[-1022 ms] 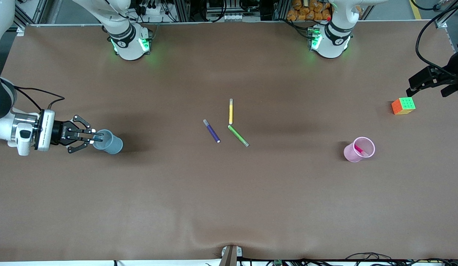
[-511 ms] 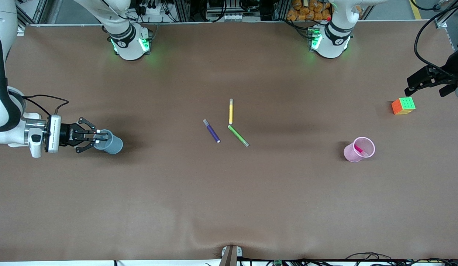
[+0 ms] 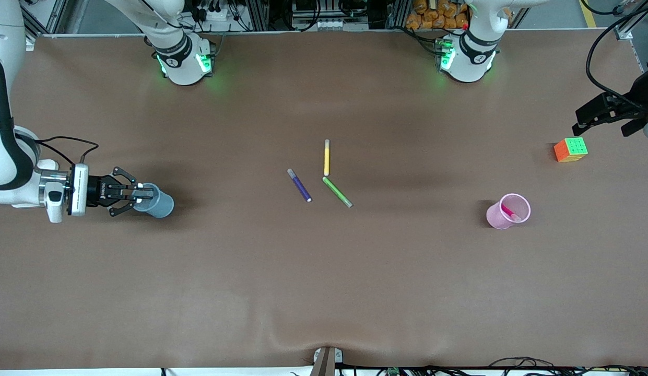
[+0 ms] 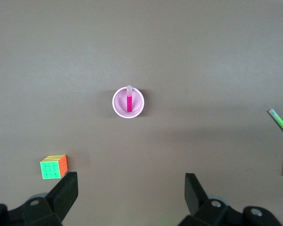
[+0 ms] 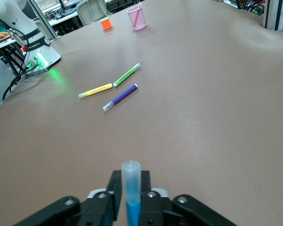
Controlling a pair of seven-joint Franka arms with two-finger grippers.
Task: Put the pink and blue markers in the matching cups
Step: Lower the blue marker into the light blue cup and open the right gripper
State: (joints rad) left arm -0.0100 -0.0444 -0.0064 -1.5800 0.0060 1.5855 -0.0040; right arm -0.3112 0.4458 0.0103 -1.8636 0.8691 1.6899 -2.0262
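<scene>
Right tool (image 3: pixel 149 194) lowered blue marker (image 5: pixel 131 194).

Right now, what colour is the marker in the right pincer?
Blue with a pale tip; the marker shows best in the right wrist view.

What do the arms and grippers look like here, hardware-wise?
Both arms are glossy white Frankas with black joint bands; their bases glow green. The right gripper is black with an open linkage frame, white fingertip pads, a white wrist flange and a loose black cable. The left gripper is black too, with black cables running to it.
</scene>
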